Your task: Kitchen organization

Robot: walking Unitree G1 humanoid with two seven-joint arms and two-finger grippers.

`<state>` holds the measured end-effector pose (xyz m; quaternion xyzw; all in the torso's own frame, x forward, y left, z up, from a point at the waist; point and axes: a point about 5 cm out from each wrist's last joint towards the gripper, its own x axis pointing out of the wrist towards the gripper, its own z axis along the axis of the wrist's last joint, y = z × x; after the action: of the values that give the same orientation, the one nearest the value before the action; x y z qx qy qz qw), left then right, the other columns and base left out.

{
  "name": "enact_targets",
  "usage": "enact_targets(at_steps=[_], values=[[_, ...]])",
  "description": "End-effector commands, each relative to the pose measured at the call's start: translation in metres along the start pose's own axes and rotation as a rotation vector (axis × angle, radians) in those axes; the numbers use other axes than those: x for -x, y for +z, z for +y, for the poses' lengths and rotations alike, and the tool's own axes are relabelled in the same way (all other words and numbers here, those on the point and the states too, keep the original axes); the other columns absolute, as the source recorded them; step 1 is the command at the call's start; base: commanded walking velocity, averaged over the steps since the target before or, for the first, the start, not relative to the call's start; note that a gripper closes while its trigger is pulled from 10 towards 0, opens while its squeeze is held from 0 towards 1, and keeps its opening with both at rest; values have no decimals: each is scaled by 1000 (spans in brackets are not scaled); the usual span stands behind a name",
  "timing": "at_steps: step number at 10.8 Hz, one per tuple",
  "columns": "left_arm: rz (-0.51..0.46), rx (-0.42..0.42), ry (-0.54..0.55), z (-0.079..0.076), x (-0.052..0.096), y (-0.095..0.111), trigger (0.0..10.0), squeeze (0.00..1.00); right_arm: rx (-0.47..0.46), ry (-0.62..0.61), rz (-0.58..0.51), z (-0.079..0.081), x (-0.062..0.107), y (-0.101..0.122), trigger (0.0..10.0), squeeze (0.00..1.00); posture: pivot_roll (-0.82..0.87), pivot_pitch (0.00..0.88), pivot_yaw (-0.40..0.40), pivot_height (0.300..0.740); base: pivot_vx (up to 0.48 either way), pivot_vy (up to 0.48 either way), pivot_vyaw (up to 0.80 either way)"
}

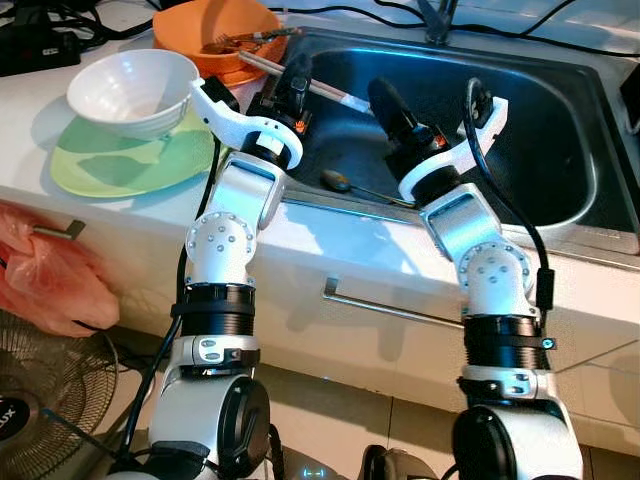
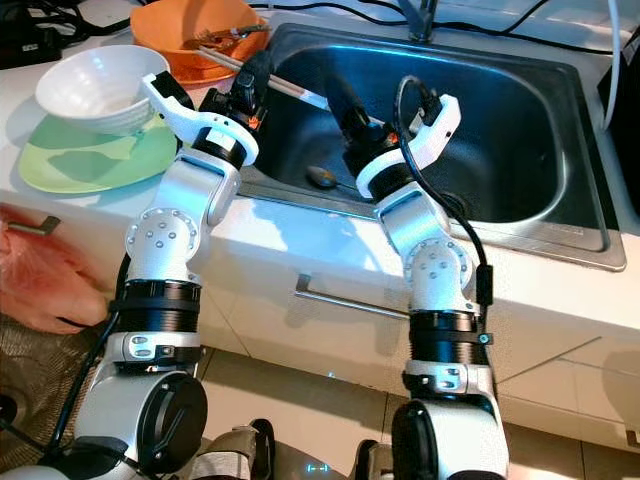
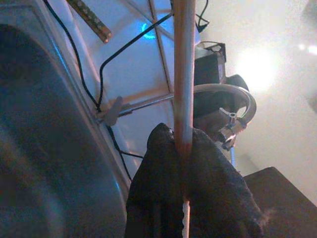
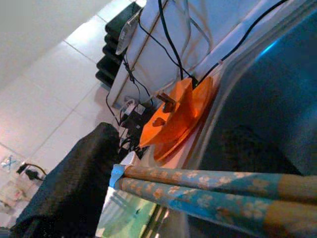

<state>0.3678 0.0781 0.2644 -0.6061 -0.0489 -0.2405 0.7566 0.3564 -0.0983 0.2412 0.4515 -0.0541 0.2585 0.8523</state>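
Left pincer (image 1: 297,75) clamps slim wooden chopsticks (image 1: 325,92) over steel sink (image 1: 560,130).

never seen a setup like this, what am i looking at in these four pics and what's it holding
This is a humanoid robot standing at a kitchen counter. The two wide pictures come from cameras on its head, looking down at its silver arms. The other two come from cameras on its wrists. Both arms reach over the sink. The left gripper is shut on a chopstick. The right gripper is beside a chopstick pair; its grip is unclear. A spoon lies in the sink. On the counter are a white bowl on a green plate and an orange bowl.
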Motion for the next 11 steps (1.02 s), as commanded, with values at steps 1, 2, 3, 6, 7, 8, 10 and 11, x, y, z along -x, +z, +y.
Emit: enact_targets(at_steps=[1, 2, 3, 6, 7, 8, 10, 11], values=[[82, 219, 46, 9, 11, -63, 0, 0, 25, 29, -8, 6, -5, 7, 0, 0, 7, 172, 23, 740, 0, 0, 0], [80, 220, 47, 9, 11, -63, 0, 0, 30, 32, -8, 7, -6, 7, 0, 0, 8, 171, 24, 740, 0, 0, 0], [82, 220, 49, 9, 11, -63, 0, 0, 36, 36, -9, 7, -7, 8, 0, 0, 9, 171, 25, 740, 0, 0, 0], [91, 200, 81, 14, 14, -66, 0, 0, 41, 38, -42, 8, -11, 16, 0, 0, 9, 167, 25, 740, 0, 0, 0], [90, 204, 94, 16, 15, -67, 0, 0, 34, 32, -60, 8, -12, 18, 0, 0, 9, 167, 25, 740, 0, 0, 0], [89, 204, 107, 18, 16, -68, 0, 0, 30, 31, -69, 9, -14, 19, 0, 0, 9, 167, 25, 740, 0, 0, 0], [93, 202, 122, 20, 17, -70, 0, 0, 28, 42, -82, 12, -19, 22, 0, 0, 6, 167, 24, 740, 0, 0, 0], [91, 189, 135, 22, 17, -69, 0, 0, 34, 44, -84, 13, -19, 23, 0, 0, 6, 167, 24, 740, 0, 0, 0]])
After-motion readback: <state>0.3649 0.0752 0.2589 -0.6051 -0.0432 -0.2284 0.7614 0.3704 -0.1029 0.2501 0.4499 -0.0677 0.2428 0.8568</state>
